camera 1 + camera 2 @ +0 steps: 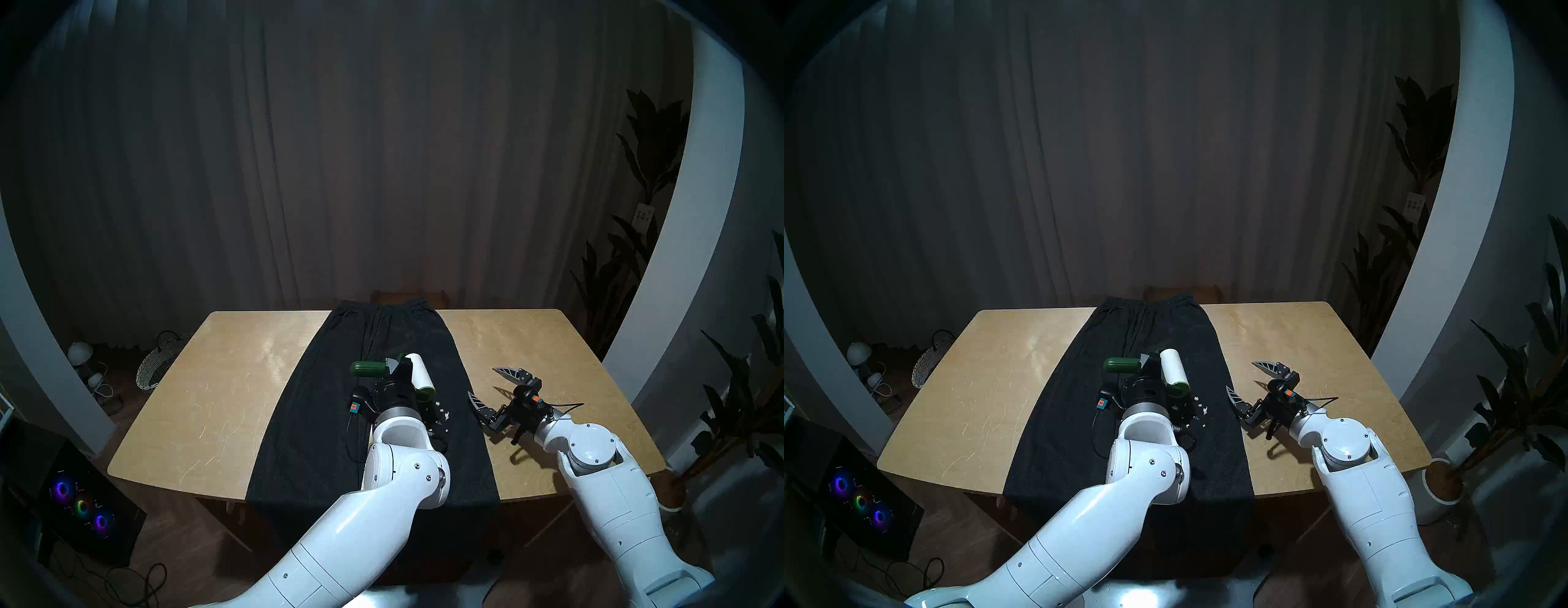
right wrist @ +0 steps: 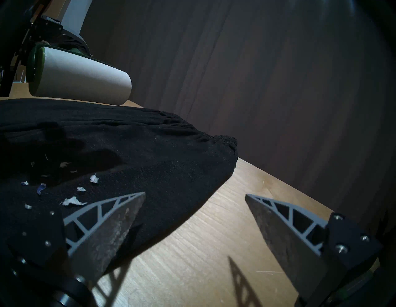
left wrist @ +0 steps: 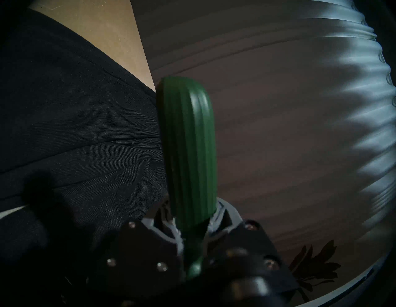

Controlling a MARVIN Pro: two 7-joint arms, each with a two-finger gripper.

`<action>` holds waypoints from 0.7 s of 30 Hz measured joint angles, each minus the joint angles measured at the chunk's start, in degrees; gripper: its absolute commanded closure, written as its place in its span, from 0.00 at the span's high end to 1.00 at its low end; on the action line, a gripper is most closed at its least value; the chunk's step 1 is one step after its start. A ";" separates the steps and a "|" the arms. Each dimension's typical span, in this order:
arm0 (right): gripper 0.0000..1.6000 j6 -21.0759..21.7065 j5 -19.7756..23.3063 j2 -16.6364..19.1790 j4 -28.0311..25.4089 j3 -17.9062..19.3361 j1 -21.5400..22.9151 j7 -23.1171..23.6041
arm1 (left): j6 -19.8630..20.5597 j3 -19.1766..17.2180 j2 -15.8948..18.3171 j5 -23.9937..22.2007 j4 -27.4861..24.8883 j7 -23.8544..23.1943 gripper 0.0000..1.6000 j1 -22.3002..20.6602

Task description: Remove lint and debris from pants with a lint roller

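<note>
Lint roller (image 1: 407, 373) is clamped in the left gripper (image 1: 396, 369), jaws closed on the frame between handle and roll; one roller only. Its dark green handle (image 3: 188, 150) sticks out to the gripper's left, the white roll (image 2: 83, 79) out to its right, lifted clear of the cloth, as the right wrist view shows a gap beneath it. Left forearm reaches forward over the near half of the pants (image 1: 382, 424), wrist about level, gripper pointing ahead toward the waistband (image 1: 384, 305). Lint and debris (image 2: 72, 200): a loose cluster of small white scraps on the pants, just right of and behind the left gripper, below the roll's near end; roughly eight flecks countable in the right wrist view, some half lost in shadow. One pair of pants, laid lengthwise down the middle of the table (image 1: 203, 403), hem hanging off the near edge, waistband at the far edge. Right gripper (image 1: 488, 386) hovers just right of the pants' edge over bare wood, both fingers spread wide and grasping nothing, aimed forward and leftward; its left fingertip (image 2: 137, 199) sits over the cloth's border beside the scraps. Bare table lies wide open on both sides of the pants. Beyond the table: one curtain (image 1: 339, 148) across the back.
</note>
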 measured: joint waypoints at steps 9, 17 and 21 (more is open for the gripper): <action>1.00 1.50 -1.94 0.28 0.58 -1.36 0.20 0.66 | 1.51 2.64 0.72 0.17 -0.09 2.52 0.00 -1.01; 1.00 3.68 -4.12 0.69 0.00 -2.25 1.05 -0.57 | 1.55 6.24 1.74 -1.63 1.51 3.34 0.00 -2.43; 1.00 4.69 -4.54 0.94 -0.04 -2.25 1.41 -0.70 | 0.97 7.91 1.77 -1.95 2.89 3.33 0.00 -3.39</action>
